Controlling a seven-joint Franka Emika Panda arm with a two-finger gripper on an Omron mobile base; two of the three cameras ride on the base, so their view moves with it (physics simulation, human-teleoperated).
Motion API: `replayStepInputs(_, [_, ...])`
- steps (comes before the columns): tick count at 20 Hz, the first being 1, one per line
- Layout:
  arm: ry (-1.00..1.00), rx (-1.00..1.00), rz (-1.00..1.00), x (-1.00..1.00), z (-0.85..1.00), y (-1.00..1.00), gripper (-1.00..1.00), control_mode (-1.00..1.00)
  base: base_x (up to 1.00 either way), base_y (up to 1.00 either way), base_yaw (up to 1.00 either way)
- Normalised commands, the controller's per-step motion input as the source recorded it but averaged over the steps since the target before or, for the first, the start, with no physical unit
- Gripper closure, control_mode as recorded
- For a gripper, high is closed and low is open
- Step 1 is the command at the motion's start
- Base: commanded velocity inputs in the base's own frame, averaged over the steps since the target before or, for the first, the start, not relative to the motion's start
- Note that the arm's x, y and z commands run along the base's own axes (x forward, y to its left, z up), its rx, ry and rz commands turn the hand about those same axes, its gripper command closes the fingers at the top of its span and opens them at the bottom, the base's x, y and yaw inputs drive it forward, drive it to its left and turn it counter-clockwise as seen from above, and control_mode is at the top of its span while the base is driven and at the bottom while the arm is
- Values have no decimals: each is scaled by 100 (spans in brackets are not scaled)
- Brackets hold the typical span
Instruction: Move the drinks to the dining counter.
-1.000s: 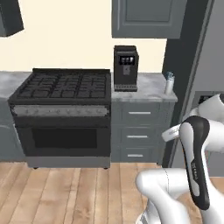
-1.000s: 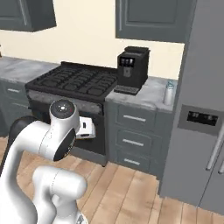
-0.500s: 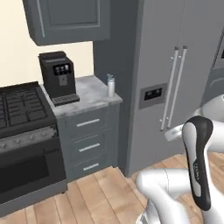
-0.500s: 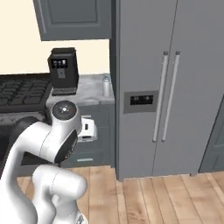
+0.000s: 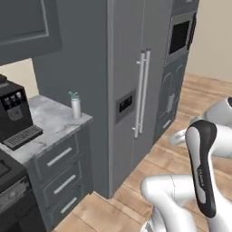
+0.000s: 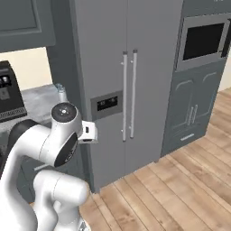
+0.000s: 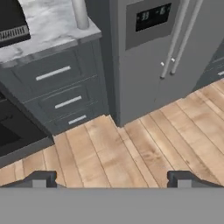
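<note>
My gripper [image 7: 111,179] is open, nothing between its fingertips, hanging above the wooden floor [image 7: 131,148] in front of the drawers. A small pale bottle with a teal cap [image 5: 75,105] [image 6: 61,92] [image 7: 80,14] stands at the right end of the narrow marble worktop [image 5: 50,120], next to the fridge. I cannot tell whether it is one of the drinks. The green bottle and the dining counter are out of view.
A tall grey double-door fridge [image 5: 131,90] [image 6: 122,90] stands right of the worktop, and a wall oven [image 6: 203,40] beyond it. A black coffee machine [image 5: 13,113] sits on the worktop's left. Grey drawers [image 7: 57,87] and the stove front [image 7: 13,131] are below. Wooden floor stretches to the right.
The whole view has swung to the right with the base: the stove slid off to the left, and the fridge and wall oven came in. The gripper stays open.
</note>
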Motion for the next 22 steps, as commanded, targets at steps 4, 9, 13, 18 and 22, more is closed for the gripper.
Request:
replayStepInputs(4, [0, 0, 0, 0, 0, 0, -100, 100, 6, 75, -64])
replayStepInputs(9, [0, 0, 0, 0, 0, 0, -100, 100, 0, 100, -31])
replayStepInputs(13, [0, 0, 0, 0, 0, 0, -100, 100, 0, 100, -20])
replayStepInputs(18, [0, 0, 0, 0, 0, 0, -100, 100, 30, 87, -11])
replayStepInputs(22, [0, 0, 0, 0, 0, 0, -100, 100, 66, 94, -13])
